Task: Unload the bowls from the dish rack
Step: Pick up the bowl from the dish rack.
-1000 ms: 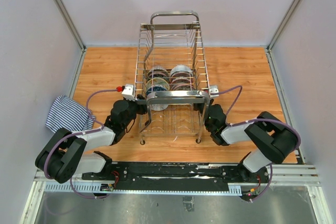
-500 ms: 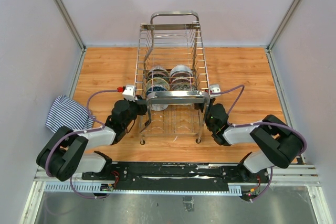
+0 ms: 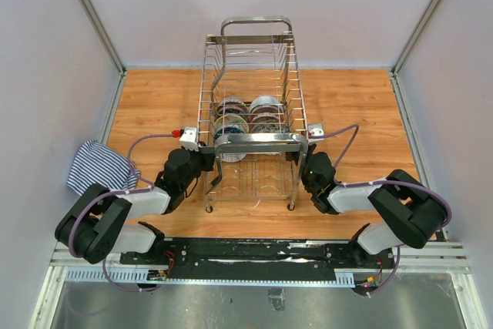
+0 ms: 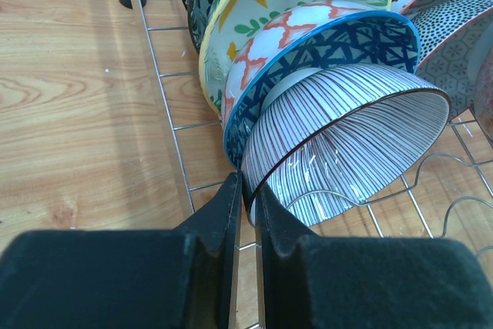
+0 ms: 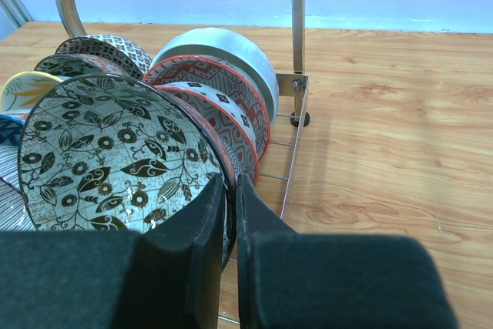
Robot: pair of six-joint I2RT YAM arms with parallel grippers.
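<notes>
The chrome wire dish rack point(image 3: 254, 52) stands mid-table with two rows of bowls on edge. My left gripper point(image 4: 248, 190) is shut on the rim of the nearest left-row bowl, a striped bowl point(image 4: 354, 144), with a blue-crosshatch bowl point(image 4: 339, 48) behind it. My right gripper point(image 5: 231, 186) is shut on the rim of the nearest right-row bowl, a leaf-patterned bowl point(image 5: 115, 156); red-rimmed bowls point(image 5: 223, 90) stand behind it. From above, both grippers point(image 3: 206, 158) point(image 3: 302, 161) sit at the rack's near end, and the bowls point(image 3: 248, 115) show in the middle.
A striped cloth point(image 3: 100, 166) lies at the left table edge. The rack's near loop handle point(image 3: 258, 140) spans between the two wrists. Rack wires point(image 4: 166, 113) run beside the left fingers, and a rack post point(image 5: 298, 36) stands beyond the right fingers. Walls enclose the table.
The right arm's elbow has shifted slightly right and its wrist has risen a little. The left arm has barely moved. The leaf-patterned bowl has been raised a little; the other bowls stay in place.
</notes>
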